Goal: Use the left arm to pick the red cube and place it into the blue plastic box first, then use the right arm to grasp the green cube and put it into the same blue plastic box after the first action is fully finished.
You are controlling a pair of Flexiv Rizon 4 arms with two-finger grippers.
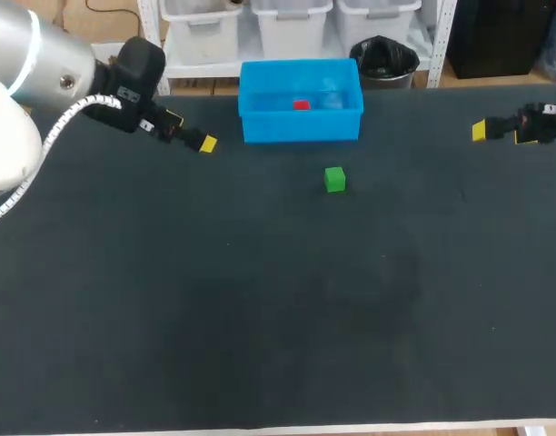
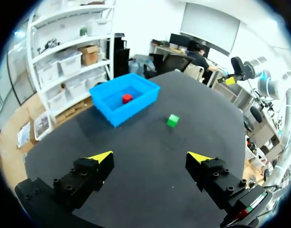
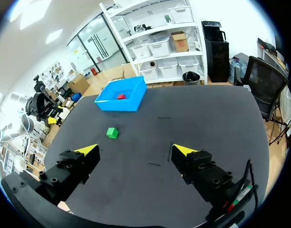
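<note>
Head view: red cube inside blue plastic box; green cube on tabletop, near box's front wall. Left wrist view: left gripper wide, empty, well apart from box. Right wrist view: right gripper likewise.

The head view looks steeply down from above and behind, with the blue plastic box at the black table's 12 o'clock. Both wrist views look slantwise from afar, with the box near 11 o'clock ahead of the left gripper and the right gripper. All three views share the box and the green cube.
</note>
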